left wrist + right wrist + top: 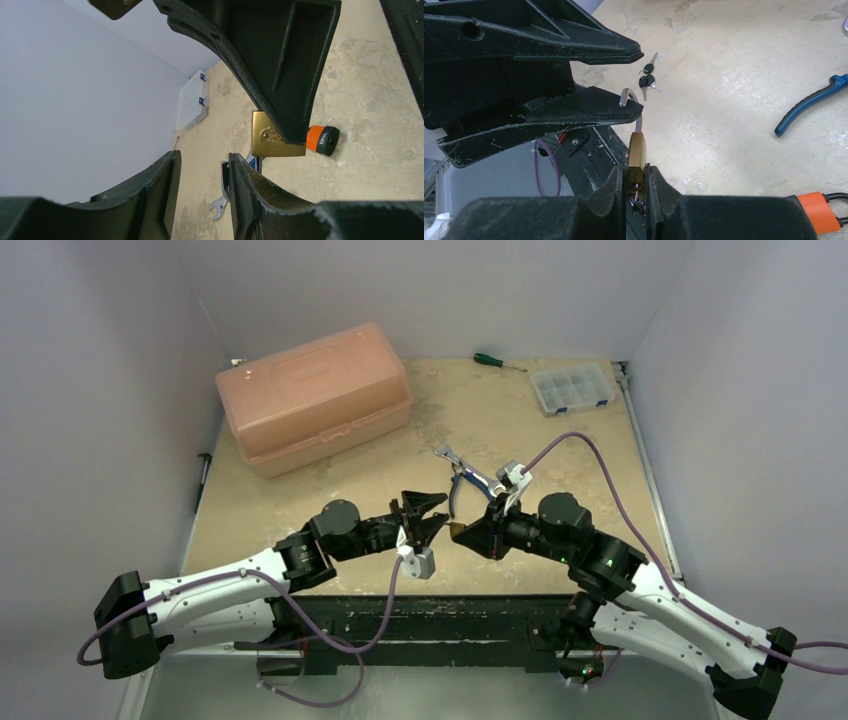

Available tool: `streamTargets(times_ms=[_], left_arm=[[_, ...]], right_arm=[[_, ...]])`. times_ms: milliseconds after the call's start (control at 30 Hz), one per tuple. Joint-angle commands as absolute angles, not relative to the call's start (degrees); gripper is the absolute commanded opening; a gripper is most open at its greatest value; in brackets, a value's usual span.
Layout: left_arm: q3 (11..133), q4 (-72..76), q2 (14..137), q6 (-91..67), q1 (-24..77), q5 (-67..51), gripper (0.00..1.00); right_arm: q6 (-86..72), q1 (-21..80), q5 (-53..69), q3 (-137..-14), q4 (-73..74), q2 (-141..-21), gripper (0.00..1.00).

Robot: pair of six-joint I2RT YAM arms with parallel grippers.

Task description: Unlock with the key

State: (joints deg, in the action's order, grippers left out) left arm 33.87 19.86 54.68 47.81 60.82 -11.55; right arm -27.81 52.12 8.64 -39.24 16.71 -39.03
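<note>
1. The right fingers (610,192) are closed tight on the lower end of the brass padlock (637,152). They hold it above the near part of the desk (734,75), with its shackle (638,107) pointing toward the other arm.
2. One end of the shackle stands free of the lock body, right at the tip of one left finger. Whether metal and finger touch cannot be told.
3. The left fingers (160,192) stand partly open with nothing between them, close in front of the padlock.
4. The keys (649,78) lie flat on the desk, apart from the padlock, and neither arm grips them.
5. Blue-handled pliers (465,480) lie just behind the two arms' fingers, and an orange-and-black object (322,140) rests on the desk near the padlock.
6. A pink toolbox (315,395) sits at the far left. A clear organiser (572,388) and a green-handled screwdriver (488,359) sit at the far right.
</note>
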Motion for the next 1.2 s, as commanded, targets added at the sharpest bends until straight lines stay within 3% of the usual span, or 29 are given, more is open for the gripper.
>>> streamTargets(times_ms=[0,300,900,1167], left_arm=[[35.07,22.77,53.91,48.86,60.56,-10.31,0.42],[35.24,22.06,54.84,48.87,60.56,-10.9,0.42],[34.42,24.9,52.16,47.56,60.56,-11.12,0.45],[34.78,24.35,52.44,47.24,60.58,-11.94,0.48]], right_arm=[[-28.39,52.24,11.12,-39.4,14.21,-38.64,0.0],[-28.48,52.22,15.55,-39.0,11.16,-37.85,0.0],[-37.52,52.21,2.88,-34.48,8.62,-40.55,0.0],[-38.32,52.21,3.91,-34.85,5.26,-44.71,0.0]])
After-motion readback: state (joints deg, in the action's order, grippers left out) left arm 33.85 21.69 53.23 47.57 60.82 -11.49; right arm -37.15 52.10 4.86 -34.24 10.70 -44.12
